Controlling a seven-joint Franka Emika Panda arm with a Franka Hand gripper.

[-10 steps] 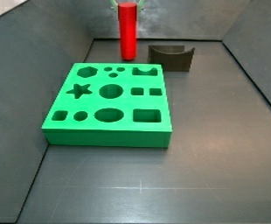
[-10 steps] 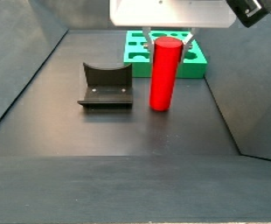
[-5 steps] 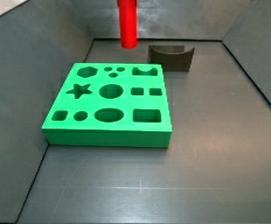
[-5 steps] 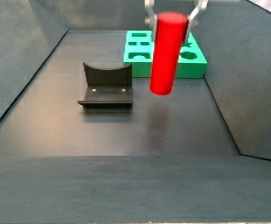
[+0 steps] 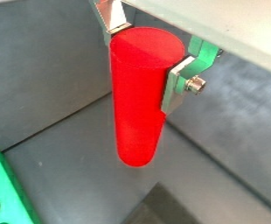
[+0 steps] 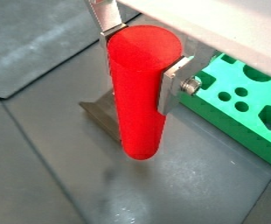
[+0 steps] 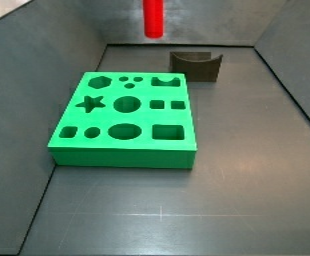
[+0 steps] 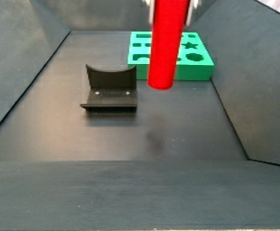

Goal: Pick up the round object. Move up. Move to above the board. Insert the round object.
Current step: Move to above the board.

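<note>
I have the tall bright red cylinder (image 8: 168,43) higher than half a second ago, well clear of the dark worktop (image 8: 143,135). My tool (image 6: 142,54) is clamped on its upper part, silver fingers (image 6: 176,79) pressing both sides. In a side view the thick green slab with shaped holes (image 7: 126,117) hasn't moved; the cylinder (image 7: 154,18) now hangs at the top edge, above it.

cylinder (image 6: 141,92): smooth matt red plastic, held upright above the floor
gripper (image 5: 144,48): bare silver metal fingers (image 5: 184,72) closed on the cylinder top, small shiny screw
board (image 7: 126,115): smooth matt green plastic
block (image 8: 110,87): dull dark olive-brown, at 9 o'clock of the cylinder
floor (image 8: 143,135): dark grey, faint sheen
</note>
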